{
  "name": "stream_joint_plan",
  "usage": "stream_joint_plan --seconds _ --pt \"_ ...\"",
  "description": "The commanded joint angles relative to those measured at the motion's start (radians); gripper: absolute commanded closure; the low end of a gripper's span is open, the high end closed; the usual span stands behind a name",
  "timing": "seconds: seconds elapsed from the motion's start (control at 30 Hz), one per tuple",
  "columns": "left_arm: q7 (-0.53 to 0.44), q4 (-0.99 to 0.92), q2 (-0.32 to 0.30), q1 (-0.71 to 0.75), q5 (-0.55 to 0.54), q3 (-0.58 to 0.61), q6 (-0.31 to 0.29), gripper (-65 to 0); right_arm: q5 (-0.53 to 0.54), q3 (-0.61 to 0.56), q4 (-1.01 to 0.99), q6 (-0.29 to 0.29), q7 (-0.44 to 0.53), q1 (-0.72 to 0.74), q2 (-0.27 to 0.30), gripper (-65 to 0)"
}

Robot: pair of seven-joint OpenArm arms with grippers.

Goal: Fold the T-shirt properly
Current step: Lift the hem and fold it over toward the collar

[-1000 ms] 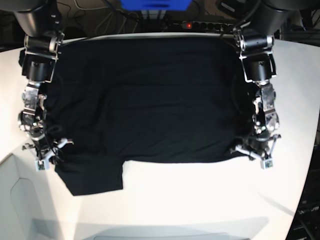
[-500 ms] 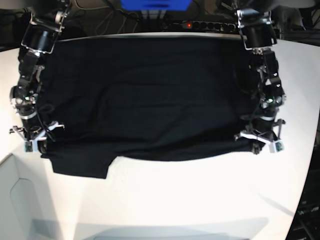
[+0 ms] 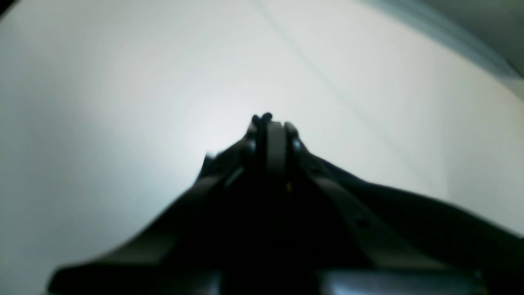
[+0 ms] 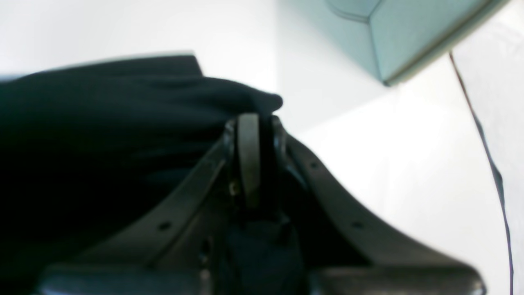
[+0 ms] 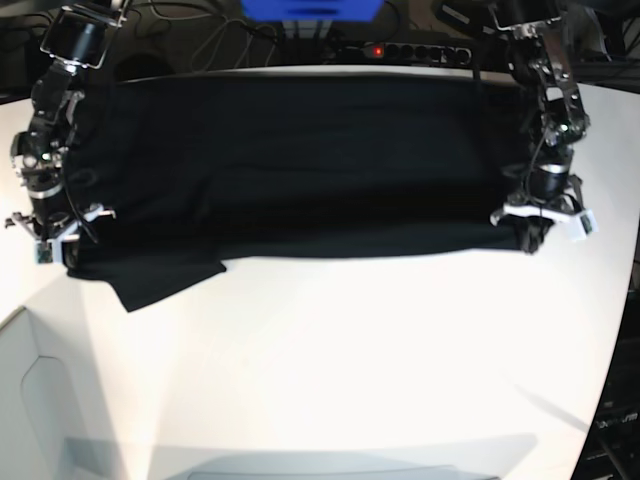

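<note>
the black t-shirt is seen spread across the far half of the white tabletop, its near edge drawn into a nearly straight line between the two arms, with one sleeve left trailing toward the camera at the base view's left. that near edge is pinched at both ends. the left gripper, on the base view's right, is closed on the cloth at the corner there; in the left wrist view its fingers are pressed together, with dark fabric bunched under them and running off to the right. the right gripper, on the base view's left, is likewise clamped on the opposite corner; in the right wrist view black folds are gathered to the left of and behind its closed fingers. a pale green bin is shown beyond it, and a power strip lies past the tabletop's far edge.
</note>
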Motion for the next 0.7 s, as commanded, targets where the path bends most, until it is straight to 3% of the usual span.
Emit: stream_joint_plan --seconds 0.0,0.4,0.67 --pt "-0.035 0.025 -0.016 0.01 -0.024 -0.01 -0.002 0.0 0.007 0.007 0.019 -0.003 0.031 -0.004 0.018 0.0" --pt "-0.036 0.025 -0.016 0.121 -0.048 -0.01 -0.01 0.0 0.007 0.032 0.165 -0.003 0.039 -0.182 -0.005 0.0" --pt "-0.036 0.051 -0.022 0.122 -0.048 -0.011 -0.01 0.0 0.007 0.092 0.193 -0.001 0.033 -0.199 -0.025 0.0"
